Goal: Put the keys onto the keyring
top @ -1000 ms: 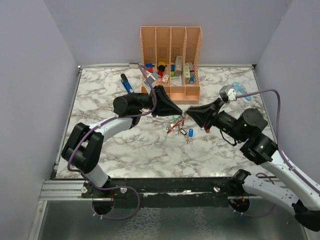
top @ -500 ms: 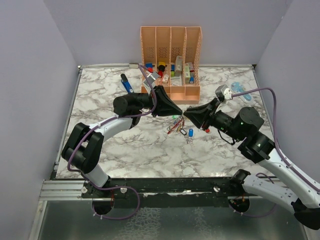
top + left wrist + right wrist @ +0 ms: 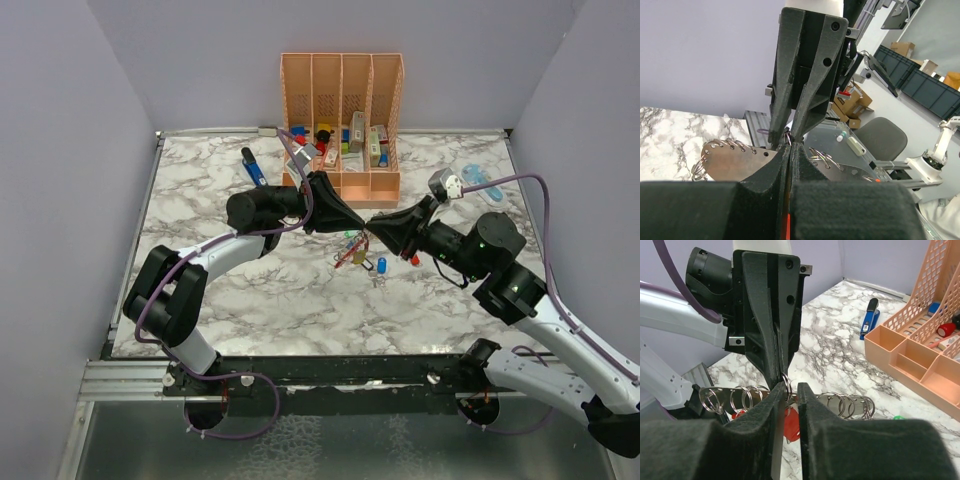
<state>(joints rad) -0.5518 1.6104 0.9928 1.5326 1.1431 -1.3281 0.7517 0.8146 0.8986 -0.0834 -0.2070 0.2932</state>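
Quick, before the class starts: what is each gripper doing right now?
Left gripper: closed on the keyring.
Right gripper: closing on the same keyring.

A peach slotted organizer (image 3: 343,125) stood at the back of the marble table (image 3: 210,290), against the lavender wall, with a jumble of small colourful bits in its compartments. Just left of it a small blue stapler lay flat on the marble. A pale blue clear thing (image 3: 481,182) sat near the right rear corner, too small to make out. Off the table, a grey office chair (image 3: 879,140) and some cardboard boxes (image 3: 852,102) showed in the left wrist view.
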